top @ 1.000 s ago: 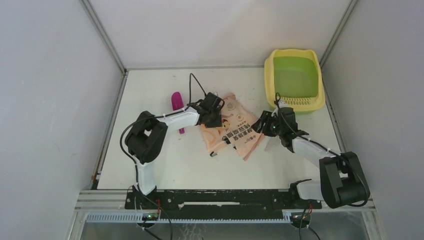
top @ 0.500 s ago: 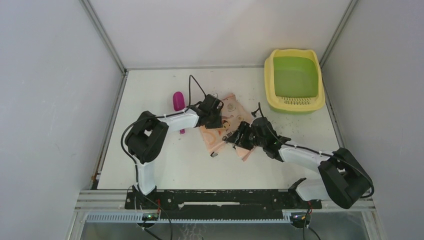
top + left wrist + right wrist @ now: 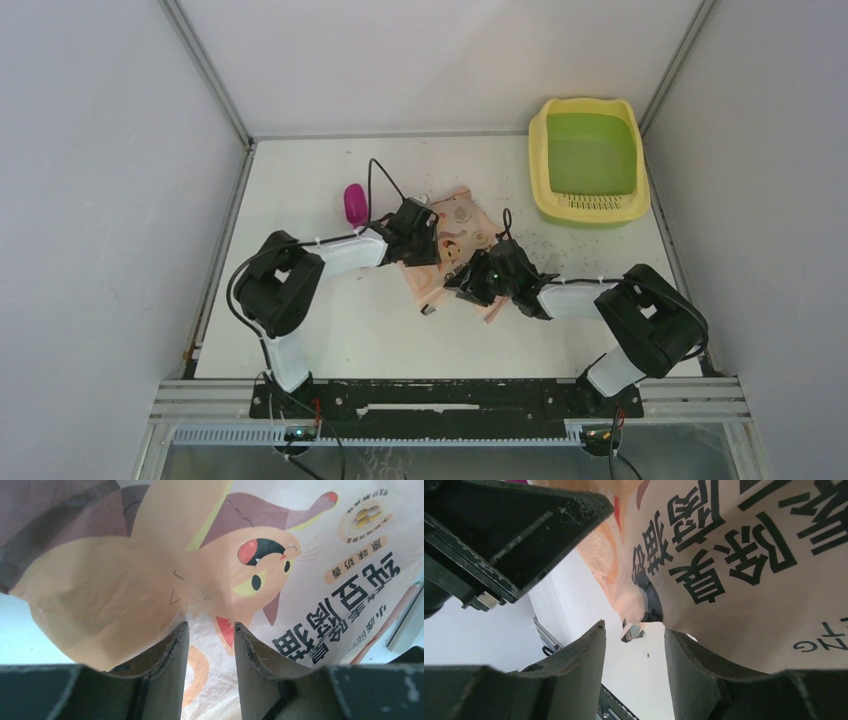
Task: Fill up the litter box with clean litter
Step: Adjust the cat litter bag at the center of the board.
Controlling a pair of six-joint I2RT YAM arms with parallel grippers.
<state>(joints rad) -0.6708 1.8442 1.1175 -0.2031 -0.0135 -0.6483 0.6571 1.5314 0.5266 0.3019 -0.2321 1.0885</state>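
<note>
The litter box (image 3: 590,205), yellow rim and green basin, stands at the back right and its basin looks bare. A few litter granules (image 3: 556,241) lie scattered on the table in front of it. The peach-pink printed bag (image 3: 457,222) lies mid-table. My left gripper (image 3: 424,243) is over the bag's left part; in the left wrist view its jaws (image 3: 210,625) stand apart with the bag's print (image 3: 260,565) under them. My right gripper (image 3: 463,285) is at the bag's near edge, open (image 3: 633,627), the bag (image 3: 744,555) resting against its right finger.
A magenta scoop (image 3: 354,203) lies left of the bag, behind my left arm. A small torn scrap (image 3: 427,309) lies on the table by the bag's near corner, also in the right wrist view (image 3: 633,630). Grey walls close in on both sides.
My right arm has swung left from in front of the litter box to the bag's near edge. My left gripper has shifted slightly left and nearer over the bag.
</note>
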